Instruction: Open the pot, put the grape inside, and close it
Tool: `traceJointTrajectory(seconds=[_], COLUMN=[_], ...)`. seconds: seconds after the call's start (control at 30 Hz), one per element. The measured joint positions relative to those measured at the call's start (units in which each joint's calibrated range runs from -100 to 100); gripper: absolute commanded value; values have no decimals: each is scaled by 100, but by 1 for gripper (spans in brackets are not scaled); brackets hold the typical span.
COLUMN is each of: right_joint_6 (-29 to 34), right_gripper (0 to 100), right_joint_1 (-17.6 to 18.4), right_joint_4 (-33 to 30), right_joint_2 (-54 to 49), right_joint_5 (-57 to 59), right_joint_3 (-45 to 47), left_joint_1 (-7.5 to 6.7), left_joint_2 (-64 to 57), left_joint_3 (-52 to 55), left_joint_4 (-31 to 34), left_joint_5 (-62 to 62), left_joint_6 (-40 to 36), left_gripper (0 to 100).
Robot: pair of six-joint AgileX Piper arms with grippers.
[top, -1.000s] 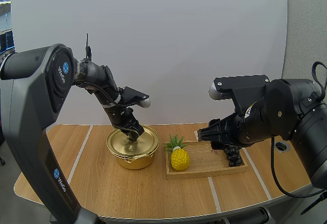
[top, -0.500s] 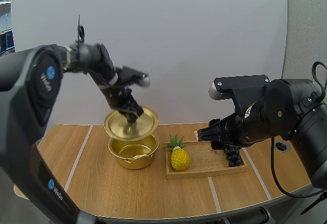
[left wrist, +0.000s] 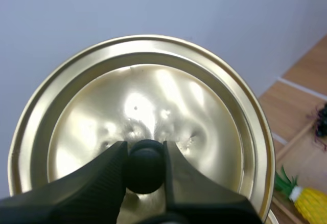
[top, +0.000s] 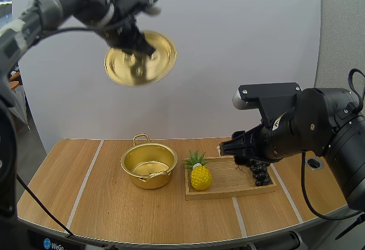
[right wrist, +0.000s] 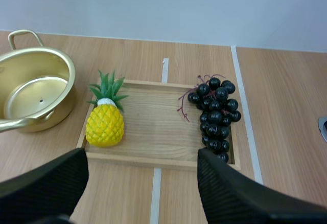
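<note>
Here the left gripper (left wrist: 144, 155) pinches the lid (left wrist: 153, 91) by its knob (left wrist: 144, 172), high above the pot (top: 145, 179), so the pot stands open. The right gripper (right wrist: 142, 156), opened wide, hovers over the tray (right wrist: 153, 132). The grapes (right wrist: 215, 116) lie just below it, ready for picking.

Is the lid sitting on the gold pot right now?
No, the pot stands open on the table, while the lid is held high in the air.
</note>
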Motion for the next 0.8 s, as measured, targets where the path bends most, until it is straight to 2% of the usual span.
traceJointTrajectory(seconds=[0.2,0.33,0.5,0.63,0.8], right_joint_6=[-3,235,650,733,754], right_gripper=[100,100,100,100,100], right_joint_1=[0,0,0,0,-6], right_joint_4=[-224,-479,-1009,-1078,-1125], right_joint_2=[0,119,694,1265,1939], right_joint_5=[-80,-80,-263,-703,-1506], right_joint_3=[0,0,0,0,0], left_joint_1=[0,0,0,0,0], left_joint_2=[-42,-42,-55,-55,-55], left_joint_3=[-1127,-1680,-1972,-1985,-1985], left_joint_4=[40,88,88,99,110], left_joint_5=[-865,-1354,-2506,-3616,-4174], left_joint_6=[-424,-468,-468,-468,-468], left_gripper=[0,0,0,0,0])
